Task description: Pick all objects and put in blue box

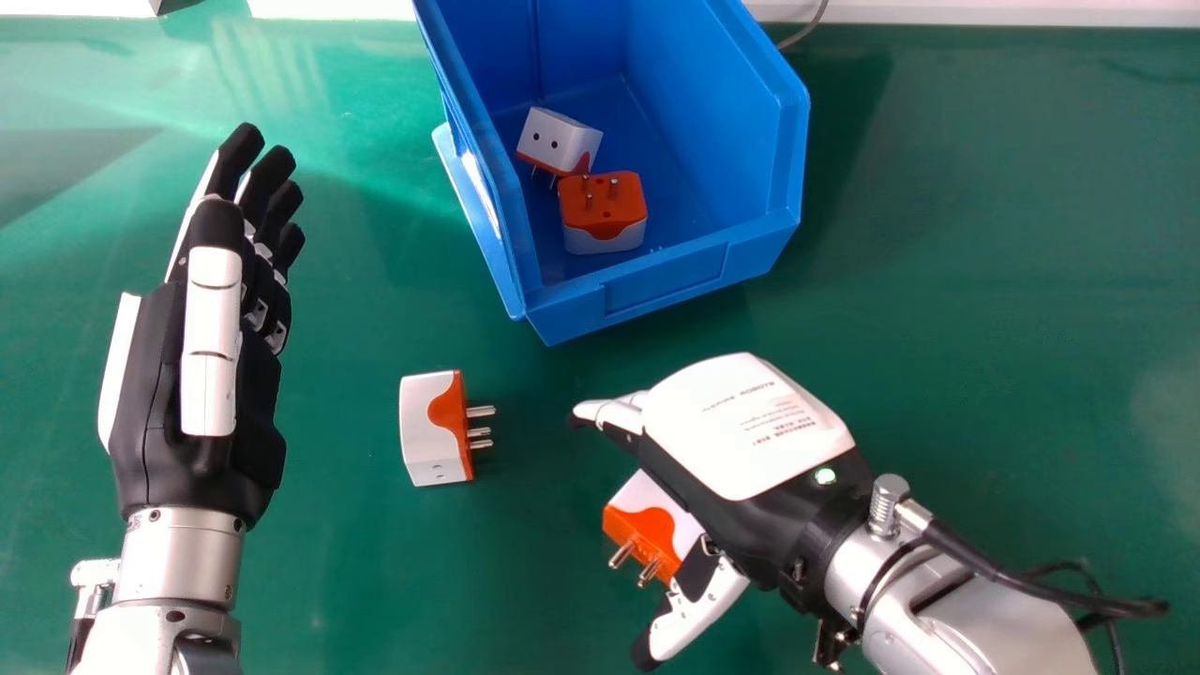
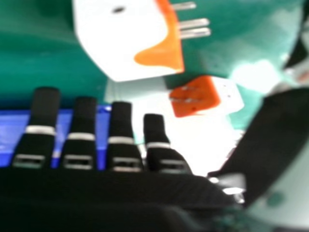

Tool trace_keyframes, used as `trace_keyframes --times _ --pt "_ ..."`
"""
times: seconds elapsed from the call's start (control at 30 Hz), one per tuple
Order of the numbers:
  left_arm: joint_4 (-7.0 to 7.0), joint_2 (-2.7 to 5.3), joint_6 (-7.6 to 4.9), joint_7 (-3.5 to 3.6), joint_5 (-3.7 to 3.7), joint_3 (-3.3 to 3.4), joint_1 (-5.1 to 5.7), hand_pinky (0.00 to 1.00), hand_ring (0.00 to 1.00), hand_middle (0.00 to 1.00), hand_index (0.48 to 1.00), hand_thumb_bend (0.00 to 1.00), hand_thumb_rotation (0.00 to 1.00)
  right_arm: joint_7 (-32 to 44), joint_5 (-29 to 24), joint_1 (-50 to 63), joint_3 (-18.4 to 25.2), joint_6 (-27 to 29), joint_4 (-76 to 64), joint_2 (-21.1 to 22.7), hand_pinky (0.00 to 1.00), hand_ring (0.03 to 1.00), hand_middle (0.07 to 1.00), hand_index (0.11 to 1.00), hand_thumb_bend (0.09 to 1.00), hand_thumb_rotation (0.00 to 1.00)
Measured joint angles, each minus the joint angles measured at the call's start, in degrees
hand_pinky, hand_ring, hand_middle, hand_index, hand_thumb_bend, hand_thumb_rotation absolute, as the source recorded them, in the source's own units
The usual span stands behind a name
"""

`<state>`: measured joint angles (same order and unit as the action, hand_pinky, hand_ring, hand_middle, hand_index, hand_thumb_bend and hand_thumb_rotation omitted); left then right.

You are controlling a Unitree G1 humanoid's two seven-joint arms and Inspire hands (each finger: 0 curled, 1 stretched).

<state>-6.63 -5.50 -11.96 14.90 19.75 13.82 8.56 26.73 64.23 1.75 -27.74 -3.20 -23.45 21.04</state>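
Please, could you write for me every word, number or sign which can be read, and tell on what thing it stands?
White back of the right hand: several lines of print, too small to read.
White label on the side of the blue box: seen too much from the edge to tell.
Adapter near the right hand, adapter lying on the table: no text I can read.
So I can quote nothing.

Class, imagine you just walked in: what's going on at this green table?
A robot is at work putting plug adapters in a blue box. Its open right hand is at one adapter, not gripping it. A second adapter lies on the table, nearer the left hand, which is open and holds nothing. Two more adapters are already in the box.
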Motion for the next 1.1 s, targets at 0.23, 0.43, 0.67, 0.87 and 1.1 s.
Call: trace_keyframes --times 0.23,0.43,0.67,0.87,1.1 --pt "0.93 -0.01 -0.08 0.21 0.05 0.04 -0.09 0.99 0.96 0.94 0.931 0.7 0.84 1.1 0.1 -0.5 0.1 0.1 -1.4 0.4 0.69 0.802 0.835 0.846 1.0 0.35" --pt "1.32 -0.08 -0.26 0.42 0.04 0.1 -0.25 0.98 0.95 0.94 0.932 0.7 0.84 1.2 1.1 -1.0 0.1 0.2 -1.5 0.4 0.68 0.79 0.822 0.832 1.0 0.34" --pt "1.63 -0.14 -0.27 0.58 0.11 0.61 -0.64 0.97 0.95 0.93 0.928 0.7 0.84 0.6 1.3 -1.3 0.1 0.7 -0.9 0.3 0.65 0.766 0.8 0.811 1.0 0.31" --pt "1.65 -0.19 -0.26 0.93 0.08 0.74 -1.02 0.97 0.95 0.93 0.929 0.7 0.84 -2.2 1.3 -2.2 0.1 1.4 2.8 0.0 0.64 0.753 0.787 0.794 1.0 0.3" --pt "1.66 -0.76 -0.24 1.45 0.44 1.01 -1.38 0.98 0.95 0.94 0.94 0.7 0.85 -5.7 1.2 -2.9 -0.2 1.6 7.3 -0.5 0.63 0.74 0.774 0.777 1.0 0.27"
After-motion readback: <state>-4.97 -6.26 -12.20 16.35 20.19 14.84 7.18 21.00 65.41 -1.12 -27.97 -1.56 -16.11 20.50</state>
